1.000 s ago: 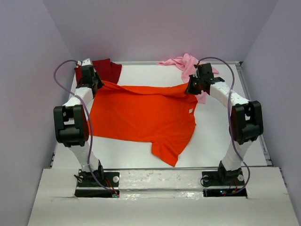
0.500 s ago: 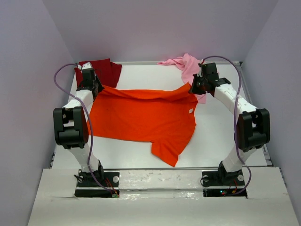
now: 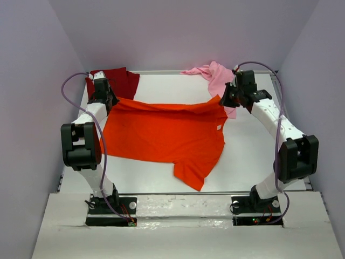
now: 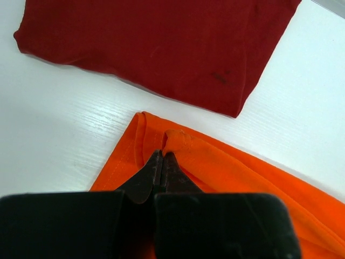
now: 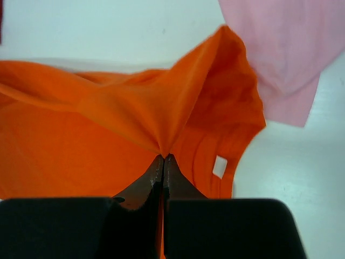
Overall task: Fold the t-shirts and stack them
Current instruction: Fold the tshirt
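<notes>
In the top view, the left gripper (image 3: 105, 101) is covering the near edge of the dark red tee (image 3: 121, 80) and the orange tee (image 3: 161, 135) corner it is pinching, while the right gripper (image 3: 221, 101) is hiding part of the pink tee (image 3: 213, 73). In the left wrist view, the dark red tee is running off the top edge and the orange one is disappearing under the gripper's black body. In the right wrist view, the pink tee is being cut off at the top and right, and the white label (image 5: 219, 166) is showing too small to read.
</notes>
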Motion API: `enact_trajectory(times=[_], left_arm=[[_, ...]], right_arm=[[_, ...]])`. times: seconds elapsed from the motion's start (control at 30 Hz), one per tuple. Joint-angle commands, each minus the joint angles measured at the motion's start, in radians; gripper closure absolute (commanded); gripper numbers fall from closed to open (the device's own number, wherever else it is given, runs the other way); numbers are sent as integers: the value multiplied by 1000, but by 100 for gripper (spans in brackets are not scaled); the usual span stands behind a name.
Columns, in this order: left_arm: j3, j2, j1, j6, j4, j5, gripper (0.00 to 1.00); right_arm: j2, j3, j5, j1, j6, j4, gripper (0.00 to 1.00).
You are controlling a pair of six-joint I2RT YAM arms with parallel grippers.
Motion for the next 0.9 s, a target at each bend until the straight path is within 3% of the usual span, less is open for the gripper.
enact_trajectory(times=[0.0,0.57,0.87], left_arm=[[29,-11,0,12,30,-21,100],[-20,-8,0,9,-2,-87,100],[-42,-35,0,-3,-8,-92,100]], right_arm=[[-87,-91,19,-9,-5,18,100],[-258,-484,-16,0,36,85,100],[-203,-627,-24,9,90,164,100]])
